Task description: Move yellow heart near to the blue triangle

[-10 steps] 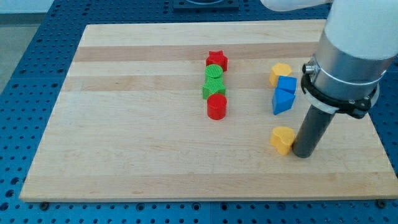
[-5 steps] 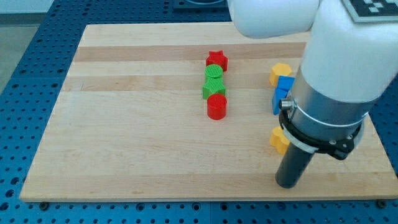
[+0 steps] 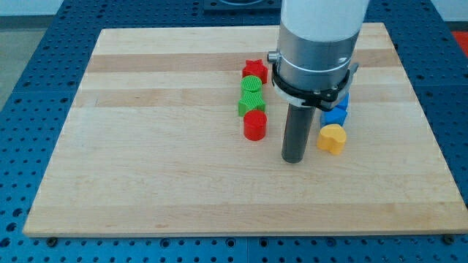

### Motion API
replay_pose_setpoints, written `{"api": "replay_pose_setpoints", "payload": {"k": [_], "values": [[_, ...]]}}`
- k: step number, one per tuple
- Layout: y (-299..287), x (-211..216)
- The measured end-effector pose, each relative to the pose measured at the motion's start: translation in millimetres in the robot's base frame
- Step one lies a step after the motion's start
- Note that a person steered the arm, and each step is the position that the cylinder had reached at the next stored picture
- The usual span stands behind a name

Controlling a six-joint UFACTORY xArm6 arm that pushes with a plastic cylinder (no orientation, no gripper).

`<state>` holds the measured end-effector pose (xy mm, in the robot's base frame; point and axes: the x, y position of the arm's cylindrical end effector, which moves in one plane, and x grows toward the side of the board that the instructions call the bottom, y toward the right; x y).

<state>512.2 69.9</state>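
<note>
My tip (image 3: 293, 160) stands on the tabletop (image 3: 146, 146), near the left of the yellow heart (image 3: 331, 138), not touching it. The tool grasps nothing. The blue triangle (image 3: 337, 114) lies just above the heart, partly hidden.

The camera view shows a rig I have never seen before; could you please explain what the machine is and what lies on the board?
There is only one view, looking down at an angle on a wooden board. The big white and grey body is a robot arm; it has no hand, only a dark rod. The rod's lower end, my tip, slides on the board and pushes blocks; nothing is held. The tip stands just to the view's left of the yellow heart, with a red cylinder further left. Above the heart, partly hidden by the arm, is a blue block, probably the blue triangle. Above the cylinder in a column sit two green blocks and a red star.
</note>
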Motion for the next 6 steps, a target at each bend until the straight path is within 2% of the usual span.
{"api": "replay_pose_setpoints", "payload": {"k": [1, 2, 4, 5, 6], "values": [[-6.3, -46.7], [-6.3, -52.5], [-6.3, -85.9], [-6.3, -116.2], [-6.3, -123.4]]}}
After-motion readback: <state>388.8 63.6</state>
